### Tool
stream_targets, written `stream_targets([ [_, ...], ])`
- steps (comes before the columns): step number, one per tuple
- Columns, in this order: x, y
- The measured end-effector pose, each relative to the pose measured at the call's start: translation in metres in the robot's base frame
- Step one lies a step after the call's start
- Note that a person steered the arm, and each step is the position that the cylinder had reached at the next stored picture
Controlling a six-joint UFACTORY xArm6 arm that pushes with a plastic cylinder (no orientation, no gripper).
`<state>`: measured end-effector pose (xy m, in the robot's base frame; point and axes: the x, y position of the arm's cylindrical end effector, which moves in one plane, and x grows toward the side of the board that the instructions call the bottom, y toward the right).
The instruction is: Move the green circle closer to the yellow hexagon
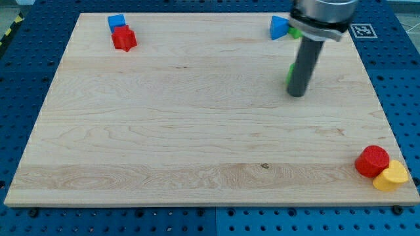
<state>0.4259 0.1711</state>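
Green block (289, 72) touching my tip (297, 94) on its upper left

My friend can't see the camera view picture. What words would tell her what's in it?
A dark rod's tip rests on a wooden board, almost hiding a green block. A blue triangle sits top right, a blue block and red block top left, a red cylinder touching a yellow hexagon bottom right.
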Motion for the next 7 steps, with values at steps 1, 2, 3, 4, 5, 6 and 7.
stream_targets([
  [1, -0.009, 0.036],
  [2, -0.007, 0.016],
  [3, -0.006, -0.030],
  [4, -0.019, -0.061],
  [5, -0.025, -0.061],
  [6, -0.025, -0.045],
  [7, -0.028, -0.014],
])
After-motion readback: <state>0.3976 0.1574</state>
